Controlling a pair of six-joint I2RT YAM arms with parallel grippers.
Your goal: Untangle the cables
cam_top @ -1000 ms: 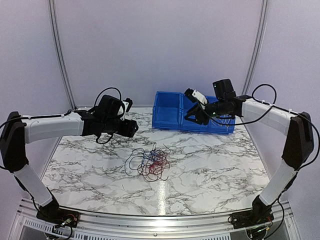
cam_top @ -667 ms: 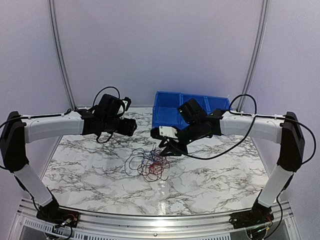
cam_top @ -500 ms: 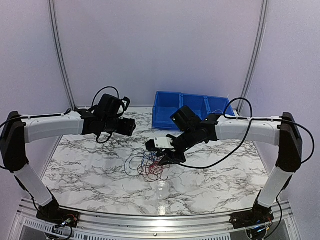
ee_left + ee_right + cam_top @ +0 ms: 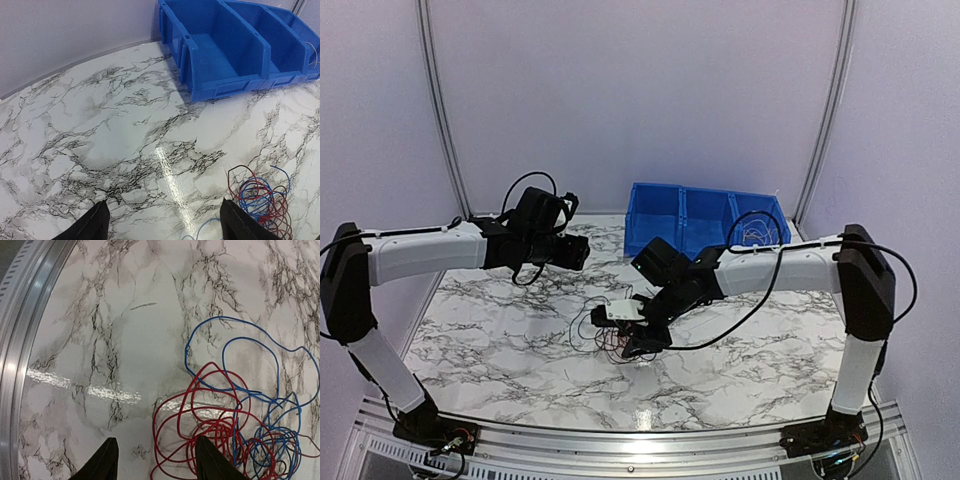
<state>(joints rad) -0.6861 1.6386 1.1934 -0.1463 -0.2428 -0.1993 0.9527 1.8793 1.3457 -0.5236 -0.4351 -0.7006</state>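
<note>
A glossy white marble-patterned desk (image 4: pixel 750 340) with dark grey veins stood inside plain, pale lilac-grey wall panels (image 4: pixel 640 100), flanked by two slim curved metal poles (image 4: pixel 441 110), edged along its near side by a ribbed aluminium rail (image 4: pixel 620 442), and caught a bright streak of light (image 4: pixel 642 385).

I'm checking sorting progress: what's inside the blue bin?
A thin pale cable curls in the blue bin's right compartment. The left compartment looks bare; part of the middle's floor is hidden.
</note>
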